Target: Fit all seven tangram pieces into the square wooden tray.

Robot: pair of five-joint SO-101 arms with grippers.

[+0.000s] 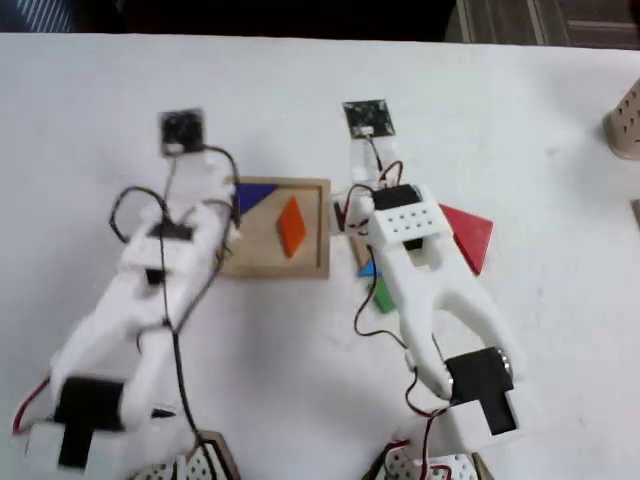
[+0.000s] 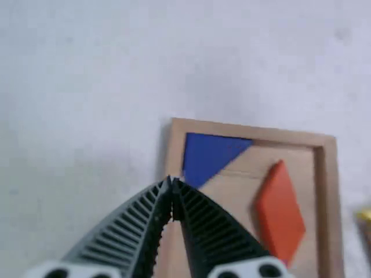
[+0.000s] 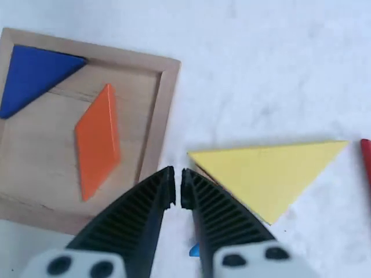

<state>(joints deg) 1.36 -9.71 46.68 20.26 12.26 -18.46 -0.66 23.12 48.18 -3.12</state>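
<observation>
The square wooden tray lies mid-table and holds a blue triangle in one corner and an orange parallelogram beside it. My left gripper is shut and empty, its tips over the tray's rim by the blue triangle; the orange parallelogram lies farther in. My right gripper is shut and empty, in the gap between the tray rim and a yellow triangle. A red triangle, a green piece and a small blue piece lie around the right arm.
Two black square pieces of hardware with cables are mounted on the arms, at the gripper ends. A wooden object stands at the far right edge. The table's back edge runs along the top, with open white surface to the left and right.
</observation>
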